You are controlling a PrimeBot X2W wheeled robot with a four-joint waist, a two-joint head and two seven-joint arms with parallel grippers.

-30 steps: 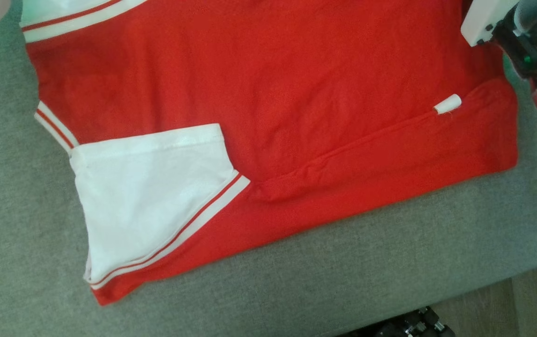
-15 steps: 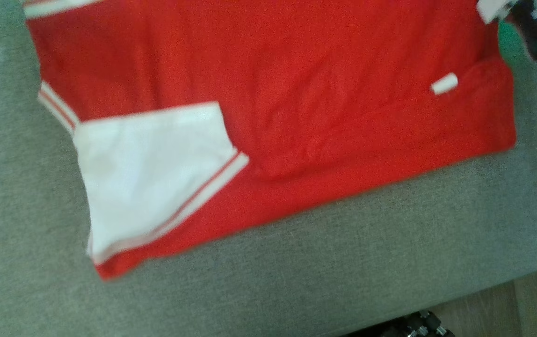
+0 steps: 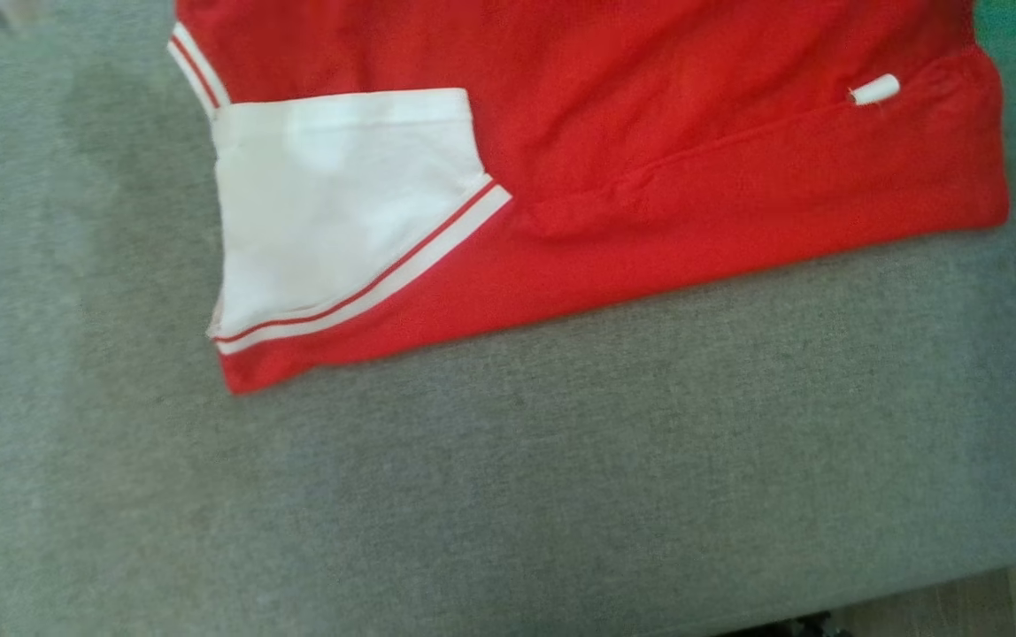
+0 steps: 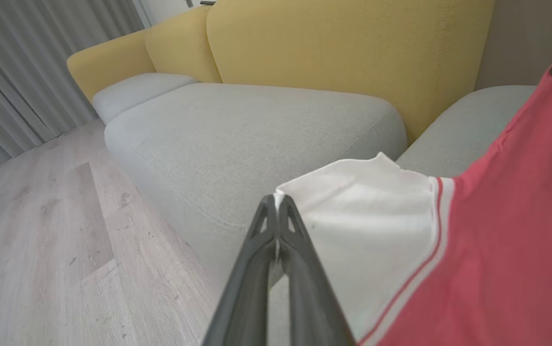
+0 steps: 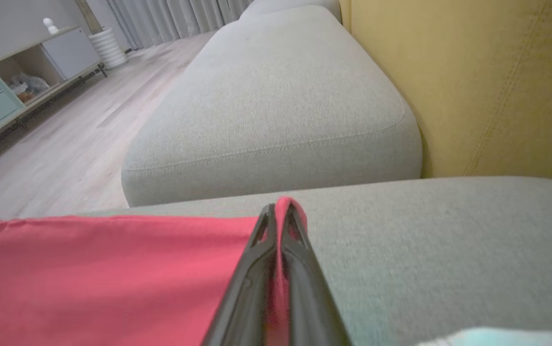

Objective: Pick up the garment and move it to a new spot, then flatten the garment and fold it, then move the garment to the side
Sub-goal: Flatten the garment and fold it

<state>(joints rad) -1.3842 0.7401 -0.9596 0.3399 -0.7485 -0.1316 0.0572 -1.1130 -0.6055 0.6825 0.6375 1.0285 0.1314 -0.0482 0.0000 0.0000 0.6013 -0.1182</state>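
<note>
Near: bare grey seat cushion (image 3: pixel 561 487). Beyond it: garment (image 3: pixel 694 150), red, white sleeve (image 3: pixel 340 203) folded on top, near half flat on cushion. Soft, light, limp; judged best held at corners or hem. Left gripper (image 4: pixel 276 204) clamped on white sleeve edge, right gripper (image 5: pixel 280 211) clamped on red edge. Wrist views give grips, head view gives layout

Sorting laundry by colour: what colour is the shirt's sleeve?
The sleeve is white with a thin red stripe by the shoulder seam, clearest in head view.

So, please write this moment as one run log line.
garment: near part on sofa cushion | left gripper: shut on garment | right gripper: shut on garment
</note>
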